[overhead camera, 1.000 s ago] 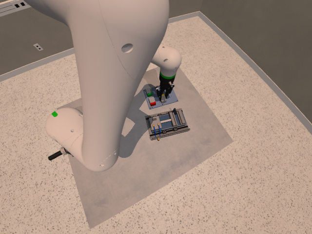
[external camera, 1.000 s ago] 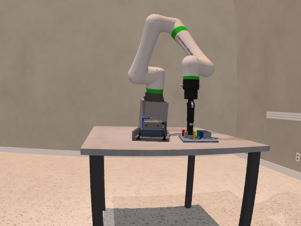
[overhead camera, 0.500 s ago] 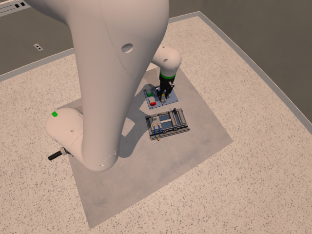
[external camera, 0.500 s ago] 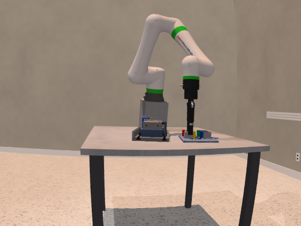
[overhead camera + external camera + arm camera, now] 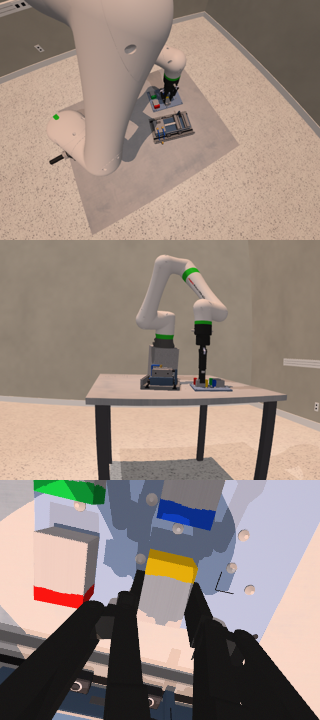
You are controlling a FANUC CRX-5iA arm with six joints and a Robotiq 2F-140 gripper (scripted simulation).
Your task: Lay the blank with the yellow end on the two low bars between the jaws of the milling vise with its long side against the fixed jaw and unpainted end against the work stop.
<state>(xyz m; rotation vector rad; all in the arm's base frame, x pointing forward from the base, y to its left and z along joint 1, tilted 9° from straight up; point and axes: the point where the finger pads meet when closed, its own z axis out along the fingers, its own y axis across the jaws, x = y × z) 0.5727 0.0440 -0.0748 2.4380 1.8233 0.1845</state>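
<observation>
Grey plate [image 5: 280, 540] carrying four blanks, yellow-tipped blank [image 5: 167, 582] on plate, clamped between partly closed gripper [image 5: 165, 600] fingers, red-tipped blank [image 5: 62, 567], green-tipped blank [image 5: 70, 490], blue-tipped blank [image 5: 190, 505] alongside, vise [image 5: 171, 126] nearby holding no blank.

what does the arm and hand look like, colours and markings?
The arm is off-white with rounded, tubular links and bright green rings at the joints. Red and dark lettering runs along the forearm link, too small to read. The wrist section is black. The hand is all black, with two long jointed fingers. No loose cables show.
</observation>
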